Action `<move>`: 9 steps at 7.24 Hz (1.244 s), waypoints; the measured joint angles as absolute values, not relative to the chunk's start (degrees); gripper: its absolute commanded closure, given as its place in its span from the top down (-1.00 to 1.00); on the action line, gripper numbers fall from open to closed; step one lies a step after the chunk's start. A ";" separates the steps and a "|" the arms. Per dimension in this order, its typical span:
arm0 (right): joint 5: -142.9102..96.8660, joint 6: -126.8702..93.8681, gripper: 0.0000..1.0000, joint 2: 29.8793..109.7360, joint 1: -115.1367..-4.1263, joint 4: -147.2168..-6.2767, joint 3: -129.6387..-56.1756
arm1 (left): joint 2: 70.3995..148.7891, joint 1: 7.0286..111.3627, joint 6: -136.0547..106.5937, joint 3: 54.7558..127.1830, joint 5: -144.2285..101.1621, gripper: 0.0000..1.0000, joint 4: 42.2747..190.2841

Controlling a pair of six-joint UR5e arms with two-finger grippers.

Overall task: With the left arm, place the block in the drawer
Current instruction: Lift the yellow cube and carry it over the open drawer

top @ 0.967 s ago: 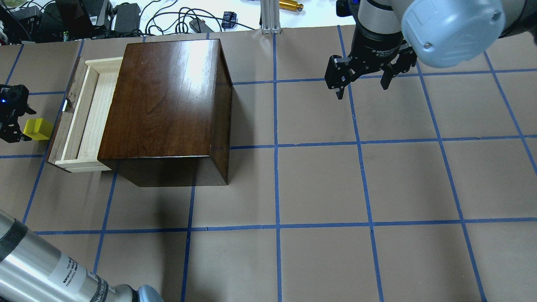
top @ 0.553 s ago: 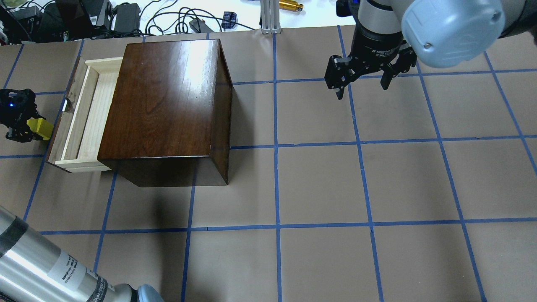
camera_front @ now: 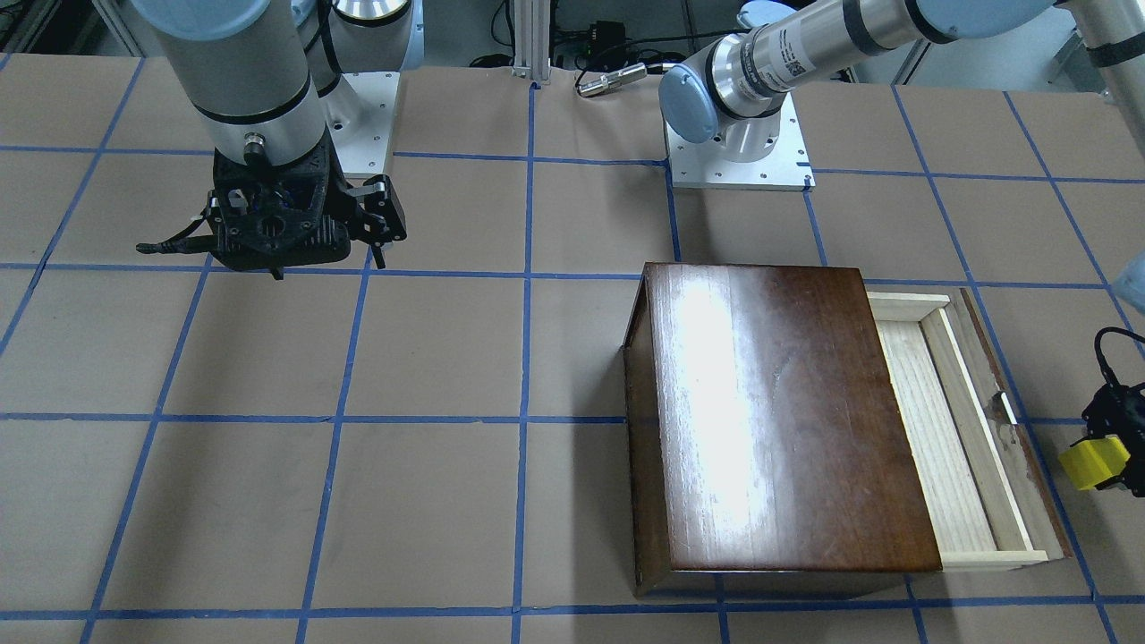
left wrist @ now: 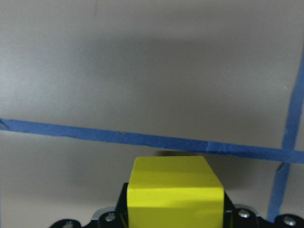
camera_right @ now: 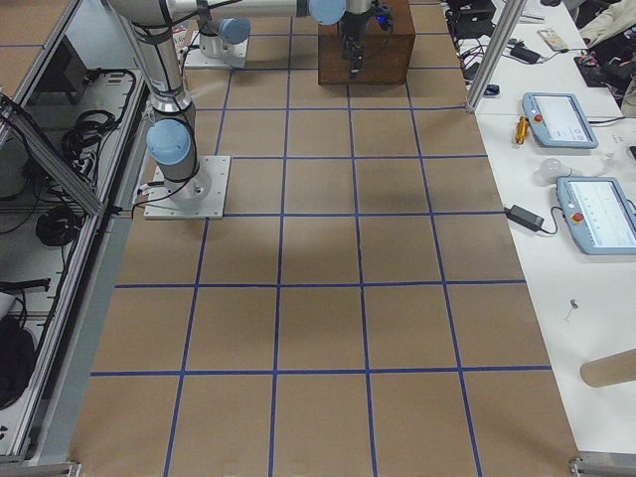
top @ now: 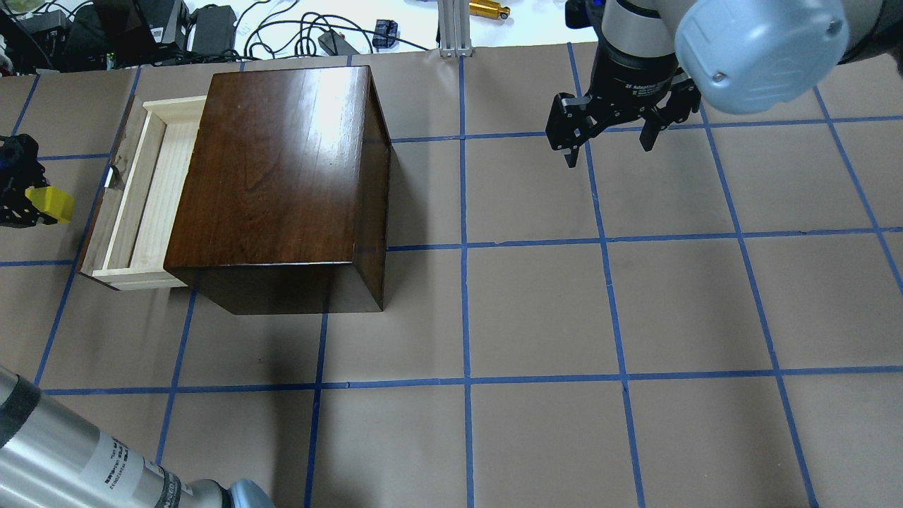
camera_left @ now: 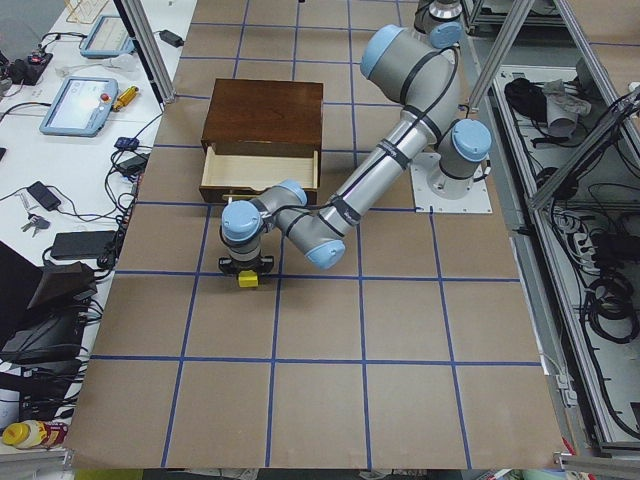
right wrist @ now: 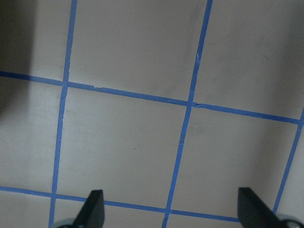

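Note:
The yellow block is clamped between the fingers of my left gripper, off the table, just left of the drawer's dark front panel. The block fills the bottom of the left wrist view, above the paper and tape lines. In the front view the block hangs at the right edge beside the drawer. The pale wood drawer stands pulled out to the left of the dark-brown box; nothing shows inside it. My right gripper is open and empty, well to the right of the box.
The brown paper table has a blue tape grid. Cables, power bricks and an aluminium post lie beyond the far edge. My left arm's silver forearm crosses the near left corner. Open paper lies under the right gripper.
My left gripper closed around the yellow block, which stood on the paper a second ago, and lifted it; block and gripper shifted slightly left. The right arm has not moved.

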State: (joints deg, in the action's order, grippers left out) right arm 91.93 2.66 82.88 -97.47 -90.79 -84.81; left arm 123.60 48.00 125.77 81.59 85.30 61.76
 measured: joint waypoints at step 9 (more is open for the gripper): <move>91.93 2.68 1.00 82.88 -97.47 -90.79 -84.81 | 107.93 64.32 113.99 85.04 83.02 -1.00 81.27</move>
